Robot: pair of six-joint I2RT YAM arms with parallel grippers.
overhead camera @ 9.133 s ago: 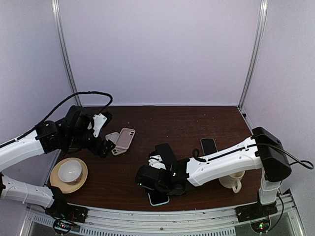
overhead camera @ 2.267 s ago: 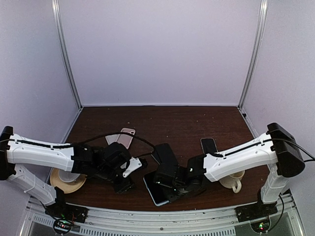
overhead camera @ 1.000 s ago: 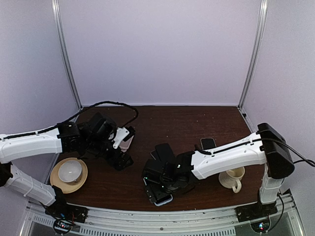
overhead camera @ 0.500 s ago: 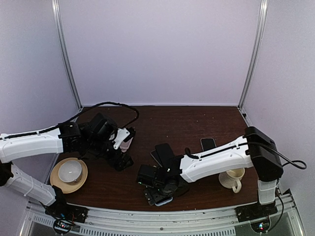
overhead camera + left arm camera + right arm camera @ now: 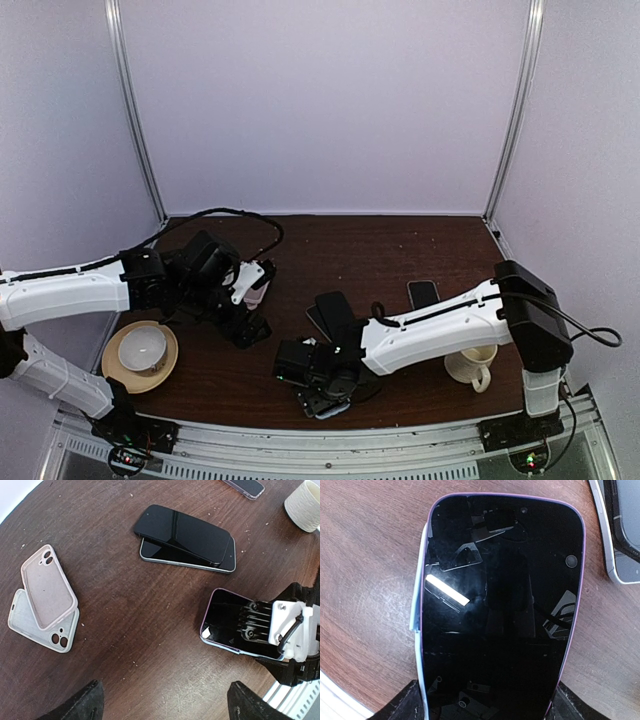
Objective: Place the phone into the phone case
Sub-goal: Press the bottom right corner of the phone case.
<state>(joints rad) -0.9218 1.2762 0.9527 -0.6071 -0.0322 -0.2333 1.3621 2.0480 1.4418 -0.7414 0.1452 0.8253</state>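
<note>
Right pincer [image 5: 490, 701] leftward, perhaps straddling glossy phone [image 5: 500, 595]

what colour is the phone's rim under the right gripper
Purple phone rim, clearest in right wrist view.

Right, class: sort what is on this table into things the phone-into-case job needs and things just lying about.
For the job: purple-edged phone; the light-blue case under it.
Lying about: two stacked phone cases; two stacked dark phones; another phone; mug; cup on saucer.

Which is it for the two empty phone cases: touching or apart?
Touching. The left wrist view shows the pink case lying overlapped on the grey case.
</note>
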